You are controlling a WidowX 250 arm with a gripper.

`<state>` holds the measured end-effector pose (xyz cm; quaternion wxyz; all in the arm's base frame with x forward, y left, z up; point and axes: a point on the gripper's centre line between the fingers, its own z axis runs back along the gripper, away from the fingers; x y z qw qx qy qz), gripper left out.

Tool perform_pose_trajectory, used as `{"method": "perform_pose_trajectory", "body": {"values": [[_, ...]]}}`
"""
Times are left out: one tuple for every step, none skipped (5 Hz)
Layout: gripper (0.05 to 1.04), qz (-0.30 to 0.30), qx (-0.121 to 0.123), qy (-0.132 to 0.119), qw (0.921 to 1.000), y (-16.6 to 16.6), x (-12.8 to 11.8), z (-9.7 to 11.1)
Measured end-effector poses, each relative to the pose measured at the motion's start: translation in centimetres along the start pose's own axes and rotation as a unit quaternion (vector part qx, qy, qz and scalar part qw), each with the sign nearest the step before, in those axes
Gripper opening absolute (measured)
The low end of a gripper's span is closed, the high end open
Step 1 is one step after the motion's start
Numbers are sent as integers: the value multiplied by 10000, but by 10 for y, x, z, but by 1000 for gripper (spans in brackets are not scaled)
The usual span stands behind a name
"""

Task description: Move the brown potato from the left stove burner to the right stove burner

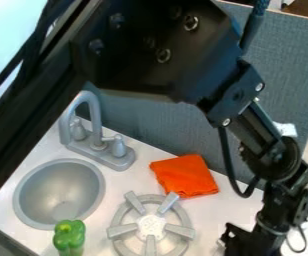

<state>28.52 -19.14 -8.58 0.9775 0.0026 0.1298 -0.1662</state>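
The black gripper [245,242] hangs at the lower right, low over the white counter and to the right of the grey burner [123,232]. Whether it holds anything cannot be made out. A folded orange cloth [184,176] lies on the counter behind the burner, up and left of the gripper. At the bottom edge, left of the burner, is a green pepper toy [70,235], just below the rim of the round grey sink [23,204].
A grey faucet [95,135] with two knobs stands behind the sink. The grey panel [287,65] rises along the counter's back edge. The arm's large black links cross the upper part of the view.
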Motion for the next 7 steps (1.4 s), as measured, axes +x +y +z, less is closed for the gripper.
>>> {"method": "perform_pose_trajectory", "body": {"values": [[1007, 45, -290, -253, 9992, 6, -4, 17], [1003, 195, -645, -614, 9958, 21, -14, 45], [1002, 401, -940, -1167, 9879, 42, -36, 85], [1001, 936, -995, -1520, 9789, 77, -64, 112], [1001, 1499, -953, -1652, 9701, 125, -71, 119], [1001, 1869, -764, -1814, 9625, 172, -60, 114], [1001, 1904, -468, -1875, 9625, 194, -34, 102]]}}
